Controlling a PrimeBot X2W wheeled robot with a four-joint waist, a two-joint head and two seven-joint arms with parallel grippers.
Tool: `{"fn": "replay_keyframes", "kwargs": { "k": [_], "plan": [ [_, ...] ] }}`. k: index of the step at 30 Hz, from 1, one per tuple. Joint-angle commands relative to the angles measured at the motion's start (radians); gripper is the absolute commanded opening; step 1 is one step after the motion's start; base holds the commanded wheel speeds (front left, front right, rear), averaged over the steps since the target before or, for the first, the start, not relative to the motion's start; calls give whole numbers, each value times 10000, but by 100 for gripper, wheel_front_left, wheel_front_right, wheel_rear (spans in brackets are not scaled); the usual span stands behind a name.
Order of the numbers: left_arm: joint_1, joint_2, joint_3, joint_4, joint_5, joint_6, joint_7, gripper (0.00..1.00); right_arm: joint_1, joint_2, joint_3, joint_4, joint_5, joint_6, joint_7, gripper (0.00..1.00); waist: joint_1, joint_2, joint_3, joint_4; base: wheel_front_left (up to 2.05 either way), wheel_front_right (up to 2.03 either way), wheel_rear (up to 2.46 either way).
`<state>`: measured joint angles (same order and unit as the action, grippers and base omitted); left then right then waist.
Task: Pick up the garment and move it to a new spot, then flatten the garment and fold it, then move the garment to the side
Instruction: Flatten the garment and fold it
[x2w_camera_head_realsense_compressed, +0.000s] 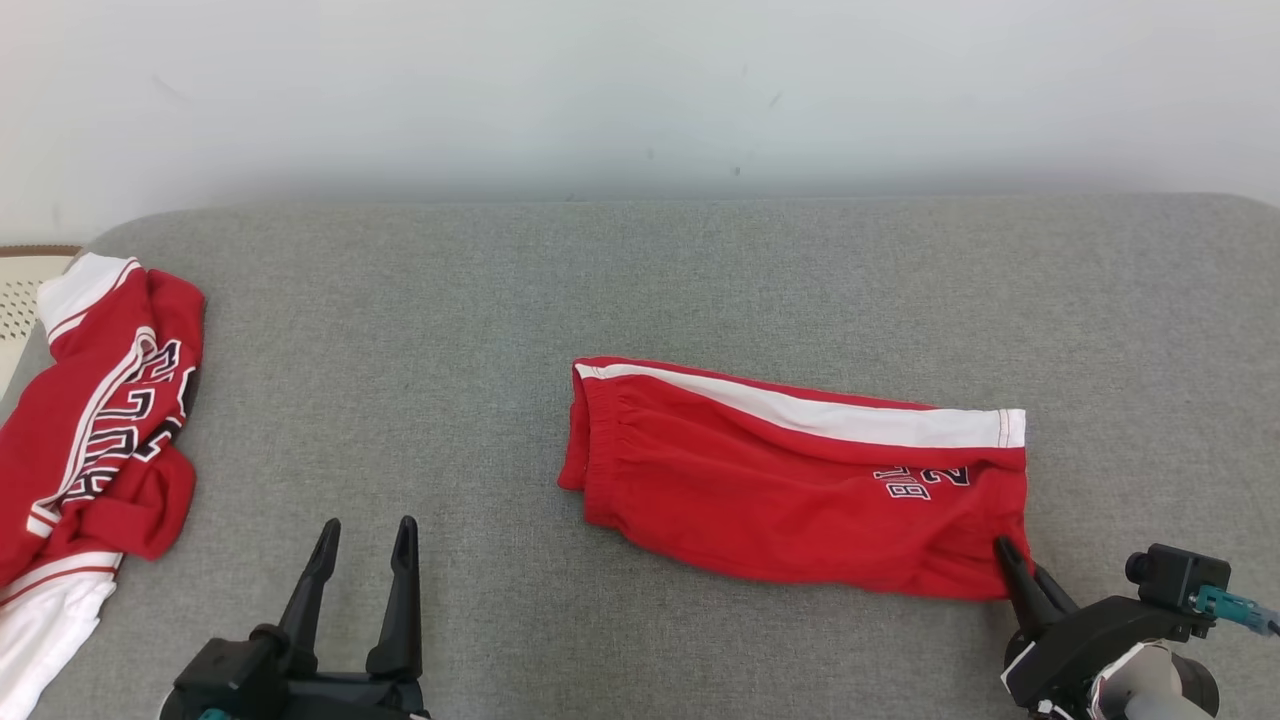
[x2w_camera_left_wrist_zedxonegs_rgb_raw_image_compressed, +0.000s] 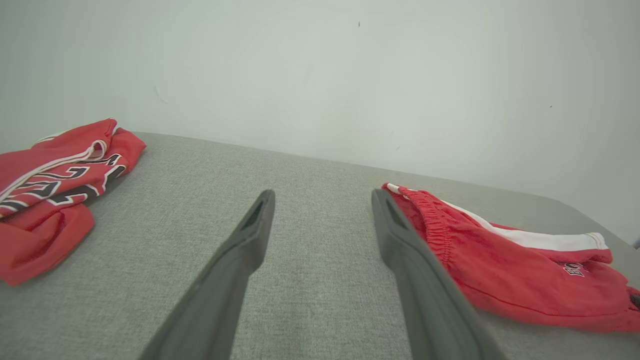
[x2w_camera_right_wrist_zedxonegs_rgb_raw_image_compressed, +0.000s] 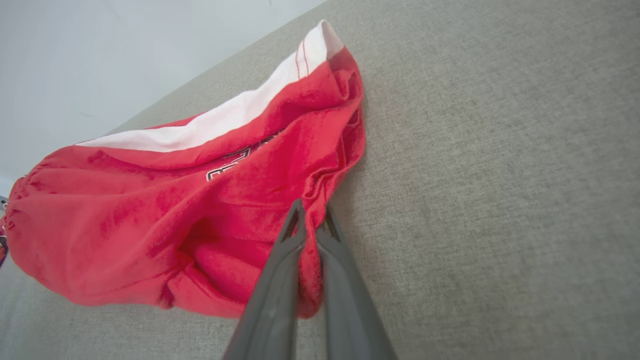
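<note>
Your right gripper (x2w_camera_head_realsense_compressed: 1012, 560) pinches the near right corner of the shorts (x2w_camera_head_realsense_compressed: 790, 480), which lie left to right, waistband leftward, on the gray cushion (x2w_camera_head_realsense_compressed: 640, 290) before a white wall (x2w_camera_head_realsense_compressed: 640, 90). Your left gripper (x2w_camera_head_realsense_compressed: 367, 530) stands spread wide.

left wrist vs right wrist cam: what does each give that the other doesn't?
Left wrist, not right wrist: the left fingers spread open over the gray cushion, a crumpled red jersey at far left, and the elastic waistband of the shorts. Right wrist, not left wrist: the right fingers shut on the shorts' hem corner. Both: the red shorts with white side stripe, cushion, pale wall.
</note>
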<state>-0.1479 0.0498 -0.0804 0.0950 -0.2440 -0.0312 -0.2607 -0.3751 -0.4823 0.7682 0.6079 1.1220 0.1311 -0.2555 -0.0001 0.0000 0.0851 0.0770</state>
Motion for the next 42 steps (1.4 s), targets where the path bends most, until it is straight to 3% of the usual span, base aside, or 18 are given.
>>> {"fn": "replay_keyframes", "kwargs": {
  "k": [1,12,25,27,42],
  "plan": [
    [124,13,37,-61,85,46,-25,100,50,71,-60,26,-100,-6,-32,100,1,0,-1,-11,0,0,0],
    [416,10,215,-354,335,101,-25,100,282,213,-1372,-299,-1488,-6,-101,100,1,0,-306,-194,0,0,0],
    [987,12,553,-774,1251,421,-25,100,2073,1374,-4846,-2883,-5614,-6,-111,100,1,0,-633,-506,0,0,0],
    [1163,19,668,-856,1474,493,-25,100,2622,1786,-5471,-3412,-6473,-6,-110,100,1,0,-711,-582,0,0,0],
    [1847,145,725,-1286,2101,560,-25,100,4268,3077,-6763,-4978,-8273,-6,-87,100,1,0,-790,-674,0,0,0]
  ]
}}
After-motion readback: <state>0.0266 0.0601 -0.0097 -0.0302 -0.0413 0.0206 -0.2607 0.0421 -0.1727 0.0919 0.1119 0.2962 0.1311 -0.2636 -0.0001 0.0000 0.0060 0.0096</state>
